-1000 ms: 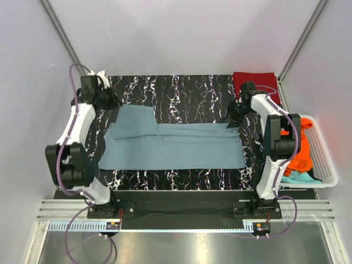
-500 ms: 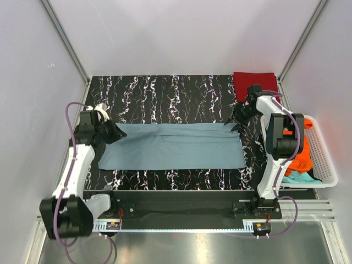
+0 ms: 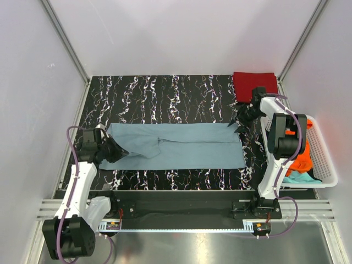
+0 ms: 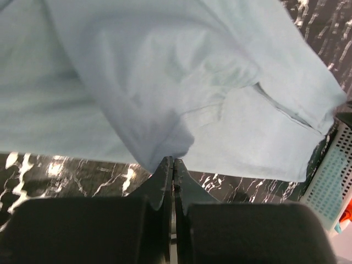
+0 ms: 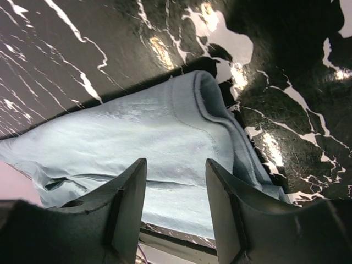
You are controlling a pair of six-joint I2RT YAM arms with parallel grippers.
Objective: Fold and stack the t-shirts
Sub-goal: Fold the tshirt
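Left hand (image 3: pixel 116 152), top view: logged as pinched shut on the near left part of the grey-blue shirt (image 3: pixel 187 146), a flap of cloth folded over by that corner. Found the shirt spread as a long flat band, left to right, across the middle of the black marbled surface (image 3: pixel 165 96). Placed the right hand (image 3: pixel 237 124) at the shirt's far right corner, low over the cloth; cannot tell the gap between its fingers from here. Noted a folded red shirt (image 3: pixel 254 82) at the far right corner of the surface, apart from the grey-blue one. Saw a white basket (image 3: pixel 324 165) off the right edge, holding an orange shirt (image 3: pixel 301 158) with a teal shirt (image 3: pixel 297 177) at its near end.

Left wrist view: confirmed left hand (image 4: pixel 173 165) with both fingers pressed together and a point of the grey-blue shirt (image 4: pixel 165 82) running down into them. Noted the cloth lifted in a soft fold above the flat layer, surface (image 4: pixel 82 173) showing beneath its edge, basket (image 4: pixel 330 190) at the right of frame.

Right wrist view: recorded right hand (image 5: pixel 176 170) with fingers (image 5: pixel 129 214) spread apart, gripping nothing, straddling the hemmed corner of the grey-blue shirt (image 5: pixel 137 137) lying on the surface (image 5: pixel 66 55). Unable to tell whether the fingertips touch the cloth.
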